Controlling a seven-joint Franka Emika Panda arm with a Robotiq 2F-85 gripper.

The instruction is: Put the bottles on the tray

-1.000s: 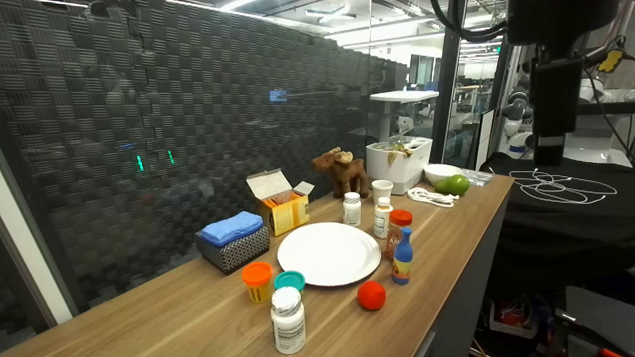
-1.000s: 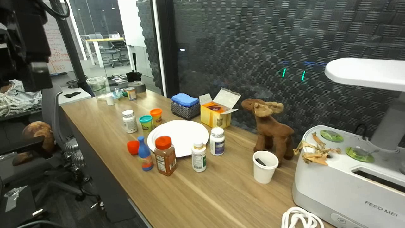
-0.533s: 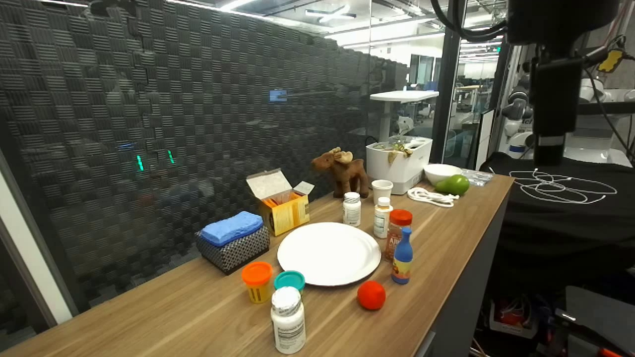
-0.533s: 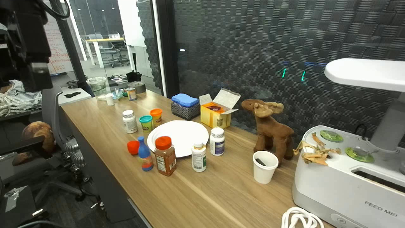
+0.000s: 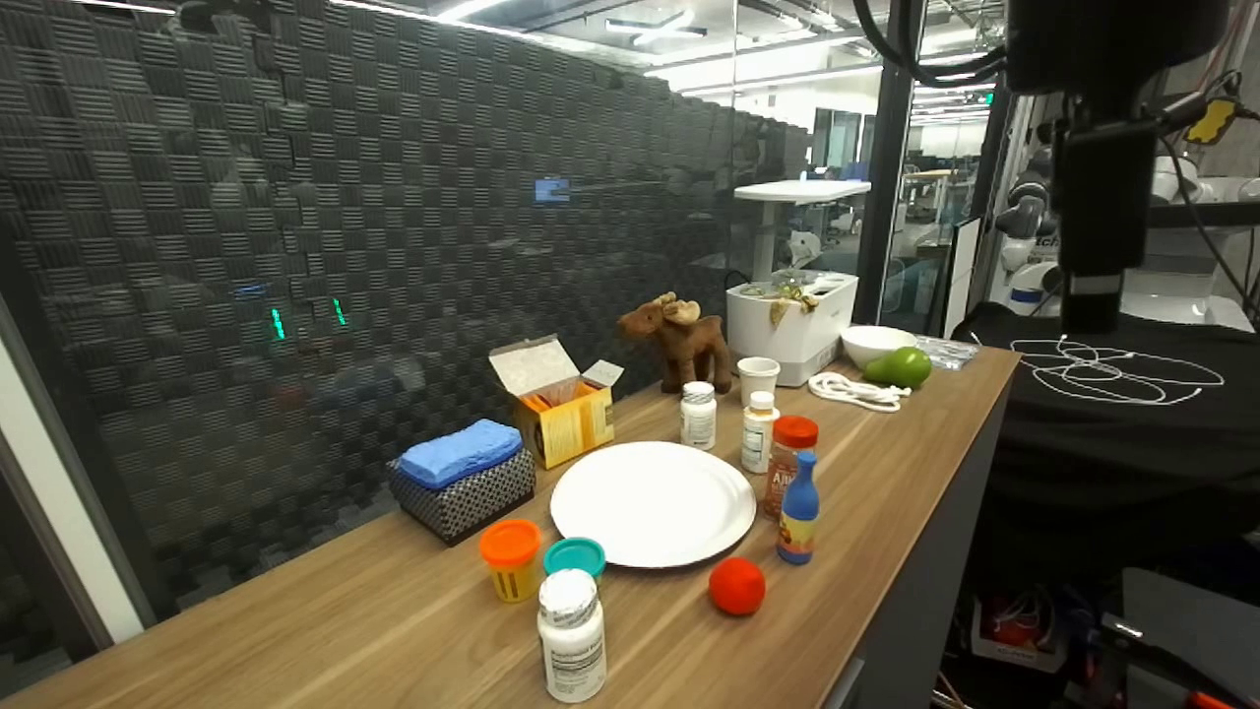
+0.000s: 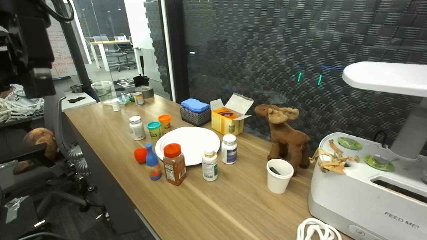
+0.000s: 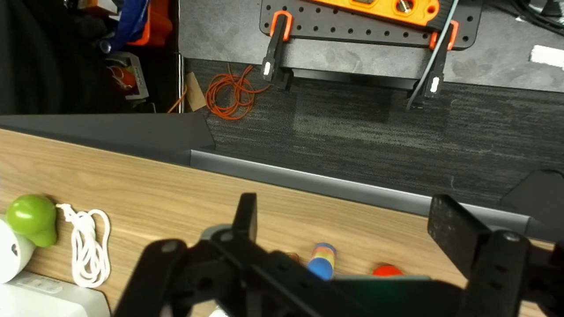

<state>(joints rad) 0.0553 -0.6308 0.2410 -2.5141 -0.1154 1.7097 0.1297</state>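
The white round tray lies bare on the wooden table. Around it stand several upright bottles: a white bottle, a white pill bottle, a white bottle with a yellowish neck, a red-capped jar and a blue bottle. My gripper is high above the table's edge, apart from all of them. Its jaws are wide apart with nothing between them. In the wrist view the blue bottle shows partly, low in the picture; the gripper body hides the tray there.
A red ball, an orange-lidded tub and a teal-lidded tub stand close by the tray. Behind it are a yellow box, a patterned box with blue cloth, a plush moose and a paper cup.
My gripper has sunk very slightly in both exterior views. The bottles, the tray and everything else on the table have stayed in place.
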